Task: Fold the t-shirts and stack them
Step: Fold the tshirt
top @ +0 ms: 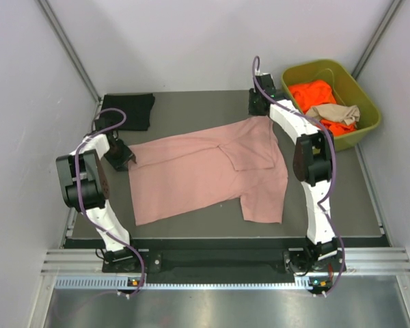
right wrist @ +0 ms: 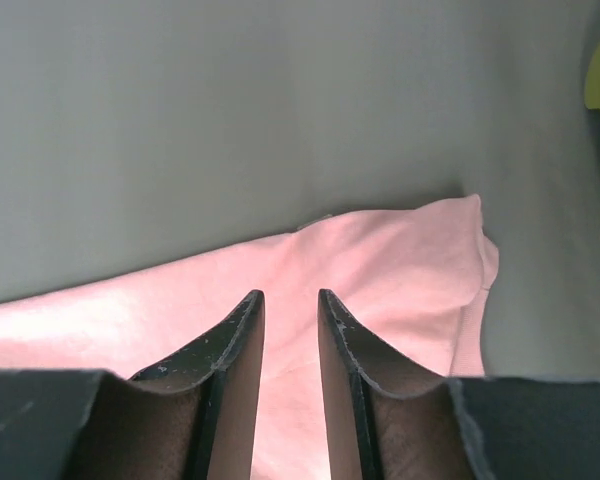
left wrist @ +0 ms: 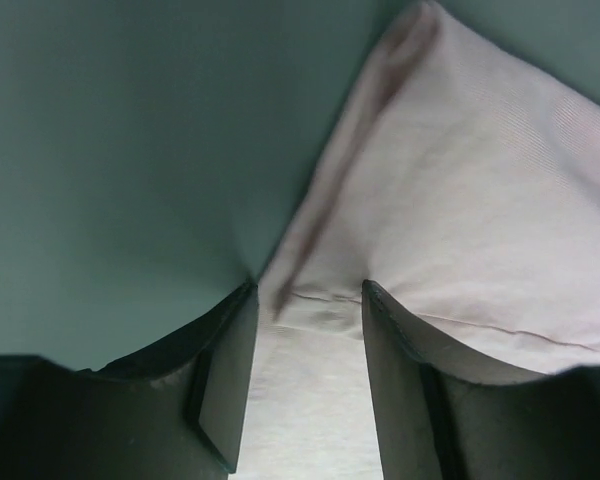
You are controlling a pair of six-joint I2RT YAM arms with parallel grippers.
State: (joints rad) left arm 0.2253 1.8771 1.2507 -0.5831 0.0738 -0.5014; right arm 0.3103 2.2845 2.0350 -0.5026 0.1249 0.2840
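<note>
So the pink shirt [top: 198,174] was lying spread out in the middle of the desk [top: 191,109], mostly flat, with one sleeve hanging toward the near edge and a flap folded over on the right half. The left claw [top: 123,158] was down at the shirt's left edge. Its jaws were apart and straddled the hem right at the corner, with cloth showing between them but not pinched as far as I could see. Further back, the right claw [top: 260,102] sat at the shirt's far right corner. Its jaws were parted just a little, and the pink cloth lay under them rather than clamped. In the far left corner of the desk was a black shirt [top: 128,111], folded up neat. Off the far right corner stood a green bin [top: 367,128] with an orange shirt [top: 313,92] and a tan shirt [top: 338,113] bunched up inside.
</note>
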